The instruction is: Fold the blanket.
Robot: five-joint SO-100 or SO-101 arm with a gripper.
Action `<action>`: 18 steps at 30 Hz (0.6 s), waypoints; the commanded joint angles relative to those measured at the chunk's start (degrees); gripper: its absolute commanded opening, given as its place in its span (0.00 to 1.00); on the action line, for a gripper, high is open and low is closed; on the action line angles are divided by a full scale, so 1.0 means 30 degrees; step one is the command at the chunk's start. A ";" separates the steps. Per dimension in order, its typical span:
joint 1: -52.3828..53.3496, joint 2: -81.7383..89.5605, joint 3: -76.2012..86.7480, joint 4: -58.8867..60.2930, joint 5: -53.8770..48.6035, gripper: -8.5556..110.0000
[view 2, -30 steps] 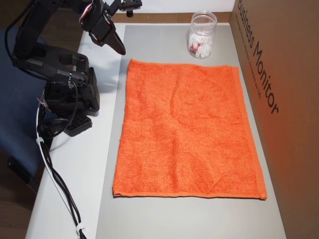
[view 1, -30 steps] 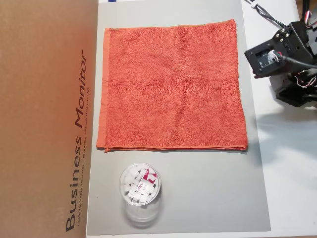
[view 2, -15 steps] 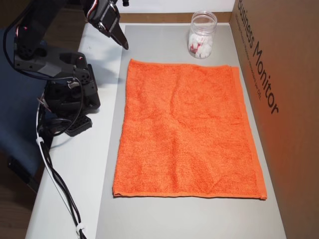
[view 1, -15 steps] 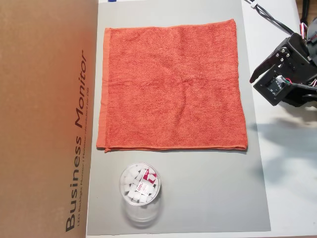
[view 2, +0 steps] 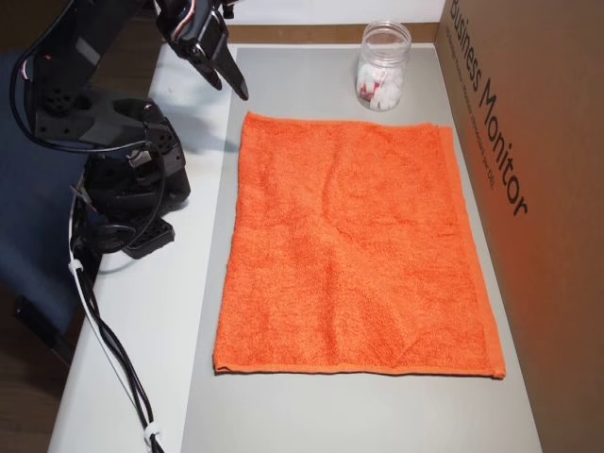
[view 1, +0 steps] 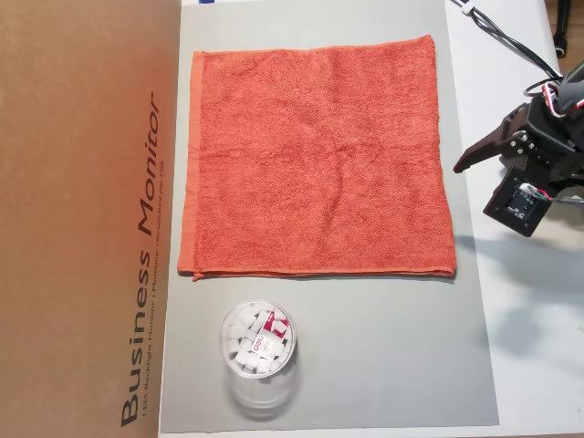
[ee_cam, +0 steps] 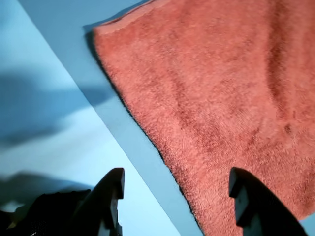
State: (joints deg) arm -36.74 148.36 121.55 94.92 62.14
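Observation:
The blanket (view 1: 315, 155) is an orange-red terry towel lying flat and unfolded on a grey mat (view 1: 365, 347); it also shows in the other overhead view (view 2: 354, 245). My gripper (view 1: 467, 169) hovers just off the blanket's right edge in this overhead view, at the top left beside the blanket's corner in the other (view 2: 231, 85). In the wrist view the gripper (ee_cam: 177, 194) is open and holds nothing. One finger (ee_cam: 110, 194) is over the white table, the other (ee_cam: 246, 204) over the blanket (ee_cam: 221, 88), whose edge runs between them.
A clear plastic cup (view 1: 258, 351) of white pieces stands on the mat beyond the blanket (view 2: 382, 66). A "Business Monitor" cardboard box (view 1: 82, 219) walls the side opposite the arm (view 2: 538, 189). The arm's base (view 2: 132, 179) and cables (view 2: 104, 340) sit on the white table.
The gripper has swung along the blanket's edge toward the cup-side corner, with the wrist turning. Blanket and cup have not moved.

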 commanded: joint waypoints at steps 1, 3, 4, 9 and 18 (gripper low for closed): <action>-0.0410 0.0117 0.0410 -0.1377 0.0059 0.26; -0.0762 0.0117 0.0937 -0.2490 0.0059 0.26; -0.0908 0.0088 0.1201 -0.2988 0.0059 0.26; -0.1729 0.0088 0.2930 -0.5273 0.0059 0.26; -0.2402 0.0088 0.6240 -0.9111 0.0000 0.26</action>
State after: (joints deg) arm -43.68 148.36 139.92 70.22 61.88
